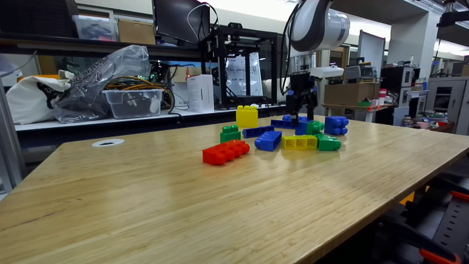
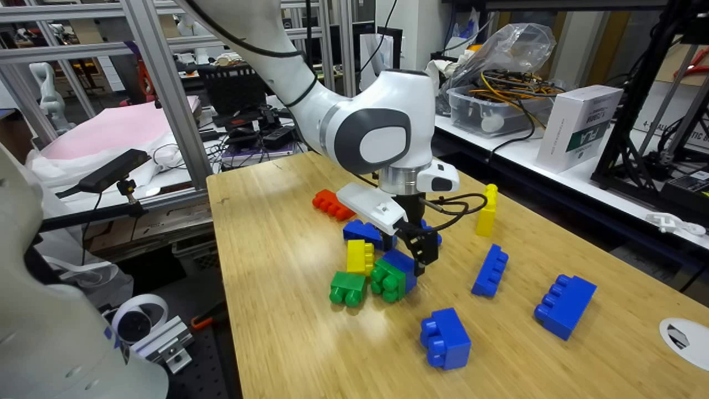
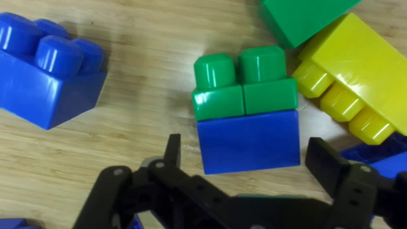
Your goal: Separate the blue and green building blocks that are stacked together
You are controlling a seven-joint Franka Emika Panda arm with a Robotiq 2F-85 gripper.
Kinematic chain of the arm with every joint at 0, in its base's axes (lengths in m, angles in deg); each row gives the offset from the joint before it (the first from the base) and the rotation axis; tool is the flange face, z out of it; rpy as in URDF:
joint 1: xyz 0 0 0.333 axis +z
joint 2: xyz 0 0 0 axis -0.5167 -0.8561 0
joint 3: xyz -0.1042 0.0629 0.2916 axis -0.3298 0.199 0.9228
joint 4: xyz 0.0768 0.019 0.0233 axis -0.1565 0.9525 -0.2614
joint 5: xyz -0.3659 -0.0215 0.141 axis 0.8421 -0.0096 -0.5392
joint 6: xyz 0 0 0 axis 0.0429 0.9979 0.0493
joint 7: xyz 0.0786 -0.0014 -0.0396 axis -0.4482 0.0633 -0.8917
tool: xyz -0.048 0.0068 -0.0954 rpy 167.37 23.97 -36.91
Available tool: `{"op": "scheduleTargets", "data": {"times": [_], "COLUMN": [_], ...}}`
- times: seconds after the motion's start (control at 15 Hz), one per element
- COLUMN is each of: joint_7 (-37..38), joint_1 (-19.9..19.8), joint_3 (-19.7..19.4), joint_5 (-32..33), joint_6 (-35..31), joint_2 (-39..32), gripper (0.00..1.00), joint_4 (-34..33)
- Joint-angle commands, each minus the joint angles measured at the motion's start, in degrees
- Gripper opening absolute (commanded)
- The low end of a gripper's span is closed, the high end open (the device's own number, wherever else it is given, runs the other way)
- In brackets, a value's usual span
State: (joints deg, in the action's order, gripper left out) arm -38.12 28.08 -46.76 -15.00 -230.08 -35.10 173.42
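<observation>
- Step in hand, by my reading: lining up a grasp; the blue block point(image 3: 249, 141) and green block point(image 3: 254, 93) are still joined, lying sideways on the table point(image 1: 183, 201), green studs pointing along it;
- The gripper point(image 3: 244, 144) has its jaws spread wide and holds nothing; a finger stands off each end of the blue block, the one near the yellow brick point(image 3: 359, 66) looking closer in than its opposite; whether the tips are fully down I cannot tell;
- Next move, probably: centre on the blue block, close on it alone and leave the green block free; then draw the two apart; a straight pull could simply drag both, since nothing visibly pins the green block; a twist or a brace may be needed;
- Readable writing: "SERVICE" on the clear plastic bag point(image 1: 102, 88) in an exterior view; what looks like "PLA" on the white box point(image 2: 579, 130) in an exterior view; dark lettering on the white cloth bag point(image 1: 33, 99) is illegible.
</observation>
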Motion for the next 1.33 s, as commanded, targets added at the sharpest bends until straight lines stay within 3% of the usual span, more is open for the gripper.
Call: {"op": "scheduleTargets", "data": {"times": [0.0, 0.27, 0.67, 0.93, 1.0, 1.13, 1.27], "joint_7": [-1.25, -1.75, -5.53, -17.12, -22.45, -31.08, -40.2], "joint_1": [-0.88, -1.14, -2.1, -4.92, -9.25, -11.74, -11.71], "joint_3": [0.28, 0.46, 1.66, 5.18, 9.82, 12.13, 11.18], "joint_5": [-0.77, -1.21, -5.92, -20.15, -26.3, -36.4, -46.38], "joint_6": [-2.49, -2.8, -3.05, -2.83, -1.13, 1.86, 5.78], "joint_2": [-0.66, -0.62, -0.02, 1.11, 1.53, 1.39, 1.28], "gripper": [0.72, 0.45, 0.45, 0.45, 0.45, 0.45, 0.45], "joint_4": [0.29, 0.26, 0.0, -0.7, -1.34, -2.96, -3.99]}}
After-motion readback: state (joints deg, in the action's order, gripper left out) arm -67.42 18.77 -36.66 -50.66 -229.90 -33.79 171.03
